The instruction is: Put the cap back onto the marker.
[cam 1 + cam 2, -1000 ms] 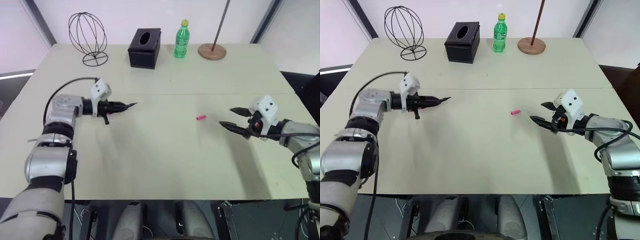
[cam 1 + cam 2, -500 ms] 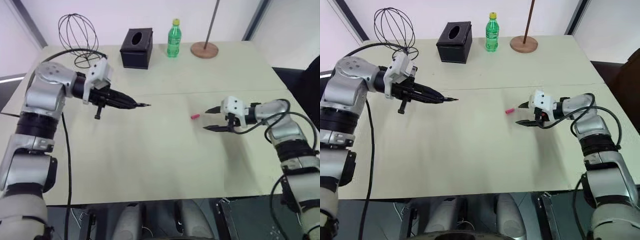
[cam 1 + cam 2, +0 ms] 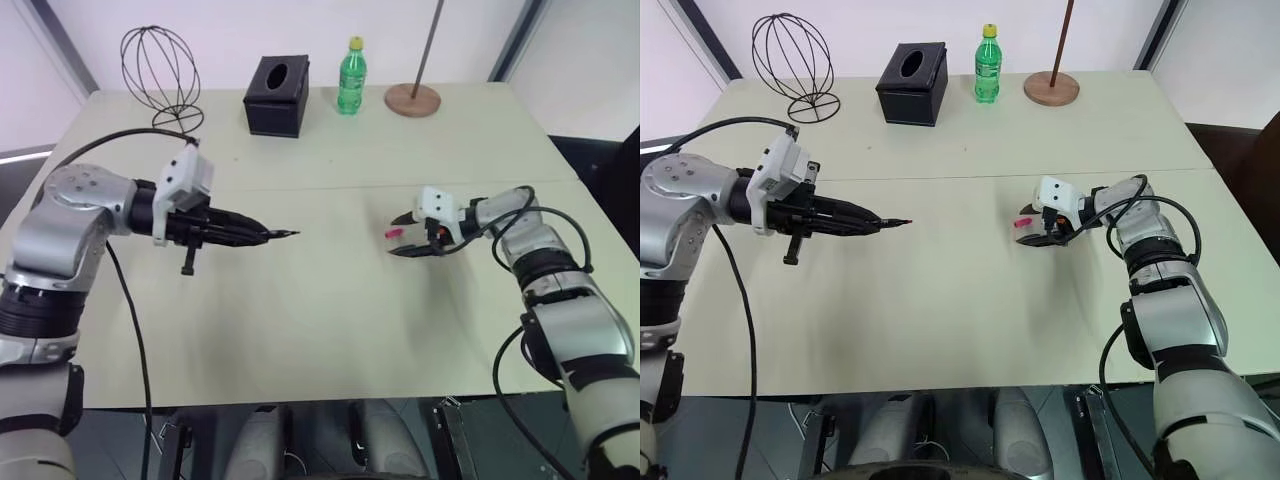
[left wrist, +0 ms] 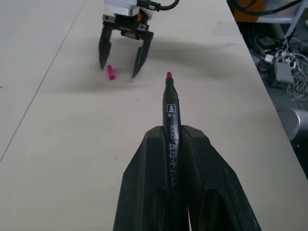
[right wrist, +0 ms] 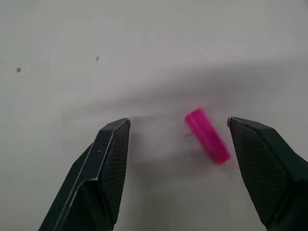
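The cap (image 5: 208, 135), a small bright pink cylinder, lies on the pale table (image 3: 320, 320) between the open fingers of my right gripper (image 5: 178, 124), closer to one finger and touching neither. From the head camera, the right gripper (image 3: 394, 235) sits low over the table, straddling the cap (image 3: 1023, 222). My left gripper (image 4: 171, 132) is shut on the marker (image 4: 171, 108), a slim black stick whose pink tip points at the right gripper (image 4: 118, 70). The marker (image 3: 272, 235) hovers above the table, well left of the cap.
Along the table's far edge stand a wire globe (image 3: 160, 65), a black tissue box (image 3: 277, 95), a green bottle (image 3: 350, 76) and a round wooden base with a pole (image 3: 412, 100). A seam (image 3: 330, 187) runs across the tabletop.
My right gripper has moved left and lower until its open fingers straddle the cap. The left arm has pulled back and up a little with the marker. The head view has shifted.
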Motion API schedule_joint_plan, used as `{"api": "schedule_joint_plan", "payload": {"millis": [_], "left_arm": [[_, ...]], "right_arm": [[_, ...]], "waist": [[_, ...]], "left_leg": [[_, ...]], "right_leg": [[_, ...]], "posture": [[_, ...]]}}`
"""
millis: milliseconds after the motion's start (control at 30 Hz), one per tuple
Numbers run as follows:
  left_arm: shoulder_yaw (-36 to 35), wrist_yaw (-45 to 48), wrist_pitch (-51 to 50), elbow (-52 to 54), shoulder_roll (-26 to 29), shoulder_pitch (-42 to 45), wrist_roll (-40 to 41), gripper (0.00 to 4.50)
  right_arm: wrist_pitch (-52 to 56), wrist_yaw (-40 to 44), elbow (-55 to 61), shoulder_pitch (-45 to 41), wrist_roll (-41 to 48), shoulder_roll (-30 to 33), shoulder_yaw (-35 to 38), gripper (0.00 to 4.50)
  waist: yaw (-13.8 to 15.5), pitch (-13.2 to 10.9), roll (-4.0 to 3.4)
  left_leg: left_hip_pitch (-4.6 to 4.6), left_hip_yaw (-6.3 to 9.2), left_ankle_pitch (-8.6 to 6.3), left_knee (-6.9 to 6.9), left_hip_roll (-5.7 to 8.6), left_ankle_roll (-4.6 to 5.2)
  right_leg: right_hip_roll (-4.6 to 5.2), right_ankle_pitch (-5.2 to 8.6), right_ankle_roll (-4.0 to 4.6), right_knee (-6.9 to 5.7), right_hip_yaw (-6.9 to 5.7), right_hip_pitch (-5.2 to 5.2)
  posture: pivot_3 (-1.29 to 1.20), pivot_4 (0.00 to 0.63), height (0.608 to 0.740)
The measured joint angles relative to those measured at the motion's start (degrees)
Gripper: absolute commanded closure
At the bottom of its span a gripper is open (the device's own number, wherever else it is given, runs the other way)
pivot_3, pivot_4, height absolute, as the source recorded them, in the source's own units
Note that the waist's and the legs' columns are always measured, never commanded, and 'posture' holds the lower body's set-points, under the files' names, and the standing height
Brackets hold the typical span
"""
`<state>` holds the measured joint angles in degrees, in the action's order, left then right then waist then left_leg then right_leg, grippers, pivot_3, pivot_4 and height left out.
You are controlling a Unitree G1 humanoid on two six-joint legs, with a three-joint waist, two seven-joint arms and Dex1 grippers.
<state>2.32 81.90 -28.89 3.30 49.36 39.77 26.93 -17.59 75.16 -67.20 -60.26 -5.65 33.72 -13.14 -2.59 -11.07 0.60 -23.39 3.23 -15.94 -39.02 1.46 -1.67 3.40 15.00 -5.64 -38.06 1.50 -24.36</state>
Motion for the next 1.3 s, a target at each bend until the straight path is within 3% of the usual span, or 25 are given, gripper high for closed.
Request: {"api": "schedule_joint_plan", "payload": {"millis": [467,633,1300], "left_arm": [[-1.35,-4.48,-0.91,2.76,-0.46,-1.96,1.31,4.43],[-1.37,-5.62,-0.92,3.79,-0.99,-2.74,1.59,4.5],[-1.38,-8.86,-1.11,4.87,-1.53,-4.17,2.55,4.5]], "right_arm": [[4.93,-2.87,-5.09,-3.64,-3.55,-1.1,0.44,1.17],[5.52,-2.38,-5.19,-3.67,-3.82,-1.72,0.55,3.46],[6.61,-1.53,-5.18,-3.86,-4.76,-2.88,1.71,3.46]], "waist": [[0.0,0.0,0.0],[-0.02,0.0,0.0],[-0.12,0.01,0.0]], "left_leg": [[0.01,-0.01,0.01,0.0,0.0,-0.02],[0.01,-0.01,0.01,0.0,0.0,-0.02],[0.03,-0.01,0.02,0.01,-0.01,-0.03]], "right_leg": [[0.01,0.0,0.0,0.0,0.01,0.0],[0.01,-0.01,0.0,-0.02,0.01,0.0],[0.0,0.0,0.0,-0.02,0.01,0.0]], "posture": [[0.0,0.15,0.74],[0.0,0.15,0.74],[0.0,0.15,0.74]]}}
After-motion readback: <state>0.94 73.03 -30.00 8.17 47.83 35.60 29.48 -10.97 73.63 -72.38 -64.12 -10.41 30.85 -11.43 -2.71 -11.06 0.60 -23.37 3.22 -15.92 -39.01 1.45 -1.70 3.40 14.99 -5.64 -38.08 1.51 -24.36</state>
